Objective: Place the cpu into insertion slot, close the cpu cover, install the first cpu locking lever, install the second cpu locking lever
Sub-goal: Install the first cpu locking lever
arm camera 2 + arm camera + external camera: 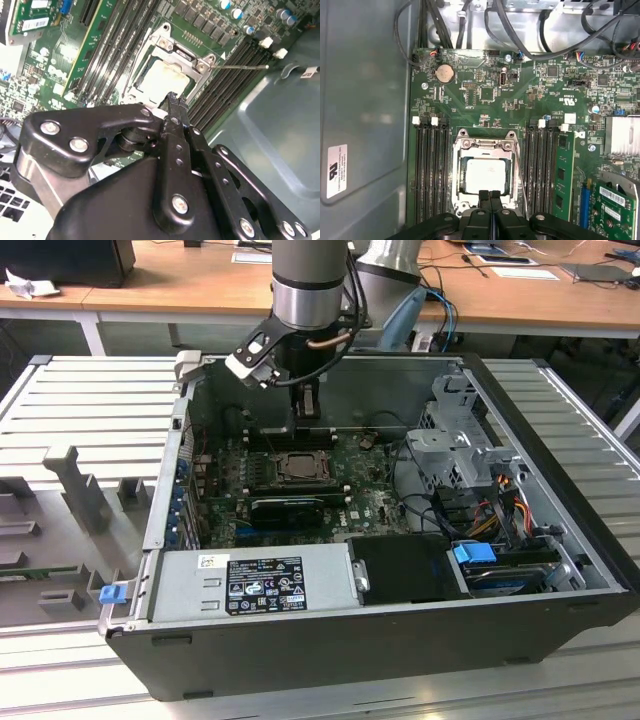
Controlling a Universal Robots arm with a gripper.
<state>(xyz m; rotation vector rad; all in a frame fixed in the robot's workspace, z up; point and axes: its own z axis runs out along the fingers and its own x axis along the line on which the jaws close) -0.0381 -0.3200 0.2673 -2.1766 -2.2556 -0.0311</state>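
Judging from the first wrist view, where is the cpu (485,175) found?
— It is seen seated in the insertion slot (298,466) on the green motherboard (470,105), framed by the cpu cover (482,146), which is lowered over it.
— And how is the gripper (490,196) set?
— Its fingers are pressed together with nothing held between them, the tips hovering clear above the cover. A thin wire locking lever (519,172) is laid alongside the socket, between it and the memory slots (542,170).
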